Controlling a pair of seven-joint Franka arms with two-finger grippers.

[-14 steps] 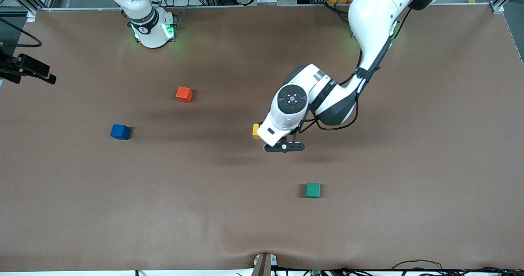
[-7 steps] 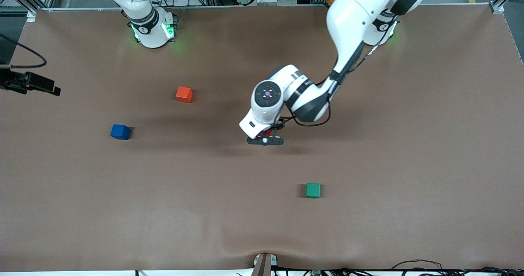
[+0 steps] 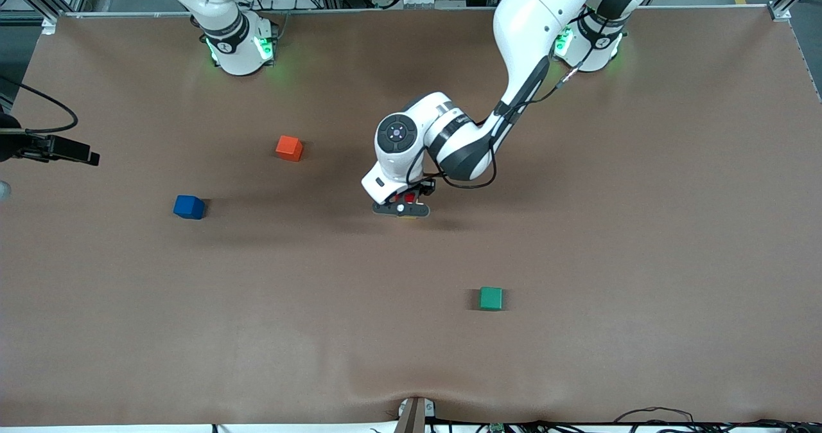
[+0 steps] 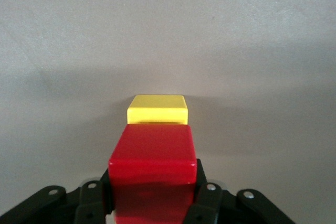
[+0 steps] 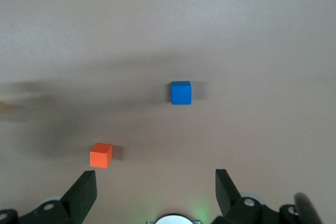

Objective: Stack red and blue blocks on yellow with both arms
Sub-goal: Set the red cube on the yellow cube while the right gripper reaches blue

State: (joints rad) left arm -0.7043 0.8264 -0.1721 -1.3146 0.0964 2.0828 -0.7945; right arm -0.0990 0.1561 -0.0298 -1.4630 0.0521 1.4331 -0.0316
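Near the middle of the front view, the left claw gripped the red block above the yellow cube on the brown surface. At the frame's left edge, the right claw hung wide open and empty. The blue block sat at centre left, below the orange-red cube.

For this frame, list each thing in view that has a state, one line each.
Left gripper: shut on the red block, over the yellow block.
Red block: held, not yet released.
Yellow block: on the table, nothing on it yet.
Blue block: on the table, untouched.
Right gripper: open, empty, waiting above the table.
Orange block: on the table.
Green block: on the table.
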